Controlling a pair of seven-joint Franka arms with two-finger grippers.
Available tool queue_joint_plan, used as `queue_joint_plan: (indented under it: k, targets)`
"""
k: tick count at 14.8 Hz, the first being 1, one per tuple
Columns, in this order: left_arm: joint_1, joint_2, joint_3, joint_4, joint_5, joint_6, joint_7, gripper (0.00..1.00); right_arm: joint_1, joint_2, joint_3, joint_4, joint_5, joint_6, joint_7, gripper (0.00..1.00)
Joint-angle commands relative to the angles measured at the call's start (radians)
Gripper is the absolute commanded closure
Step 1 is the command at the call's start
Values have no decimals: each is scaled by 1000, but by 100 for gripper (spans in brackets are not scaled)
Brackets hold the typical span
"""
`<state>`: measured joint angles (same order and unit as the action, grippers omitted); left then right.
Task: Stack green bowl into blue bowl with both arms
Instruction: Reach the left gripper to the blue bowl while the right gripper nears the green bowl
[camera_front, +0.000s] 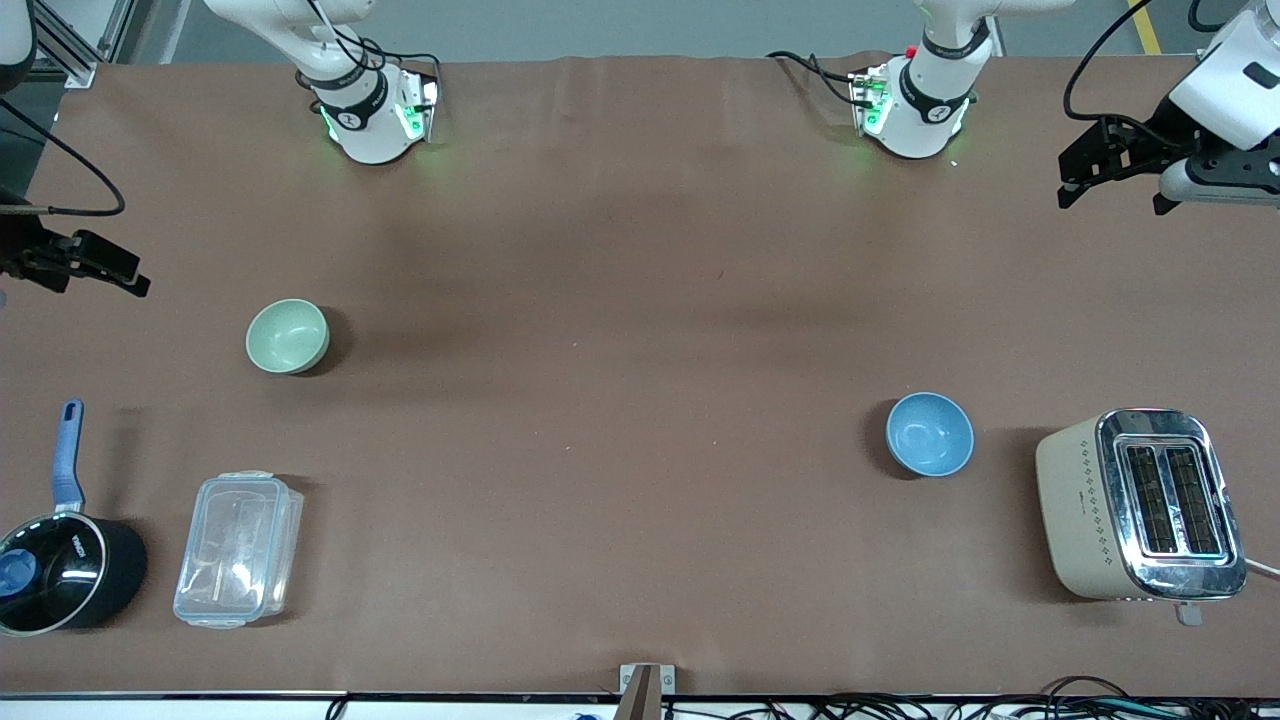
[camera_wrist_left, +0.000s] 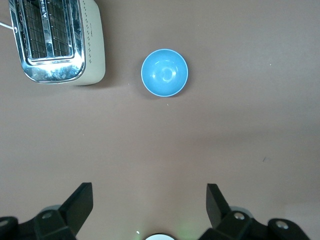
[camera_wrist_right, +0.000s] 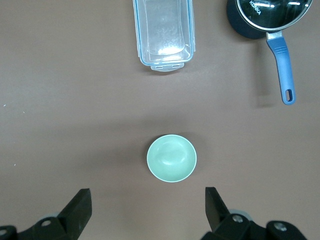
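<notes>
The green bowl (camera_front: 288, 336) stands upright and empty on the brown table toward the right arm's end; it also shows in the right wrist view (camera_wrist_right: 171, 158). The blue bowl (camera_front: 930, 433) stands upright and empty toward the left arm's end, beside the toaster, and shows in the left wrist view (camera_wrist_left: 164, 72). My right gripper (camera_front: 95, 262) is open and empty, raised over the table's edge at its own end (camera_wrist_right: 147, 202). My left gripper (camera_front: 1112, 198) is open and empty, raised over the table at its own end (camera_wrist_left: 148, 200). Neither touches a bowl.
A cream and chrome toaster (camera_front: 1140, 505) stands beside the blue bowl at the left arm's end. A black saucepan with a blue handle (camera_front: 60, 570) and a clear lidded container (camera_front: 238, 548) lie nearer to the front camera than the green bowl.
</notes>
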<state>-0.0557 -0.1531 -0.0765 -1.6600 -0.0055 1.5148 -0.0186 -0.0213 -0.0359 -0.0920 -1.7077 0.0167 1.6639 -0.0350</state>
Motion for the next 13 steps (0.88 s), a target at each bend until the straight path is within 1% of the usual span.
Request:
queue_joint_plan:
  k: [1, 5, 7, 8, 10, 11, 13]
  targets:
    - [2, 10, 3, 23, -13, 1, 16, 0, -8, 5, 5, 8, -3, -10, 4, 0]
    - [4, 75, 3, 69, -7, 1, 16, 0, -12, 7, 3, 8, -1, -7, 4, 0]
    - [17, 130, 4, 60, -10, 16, 5, 0, -14, 8, 3, 8, -1, -4, 3, 0]
    - [19, 151, 3, 45, -10, 53, -3, 0, -14, 10, 1, 8, -1, -1, 3, 0]
    - [19, 164, 3, -50, 7, 187, -4, 0, -23, 16, 1, -1, -1, 4, 1, 0]
    - [23, 167, 3, -113, 10, 267, -4, 0, -32, 19, 1, -13, -1, 8, 0, 0]
    - [22, 176, 3, -254, 13, 471, -4, 0, -42, 19, 1, -55, -1, 46, -11, 0]
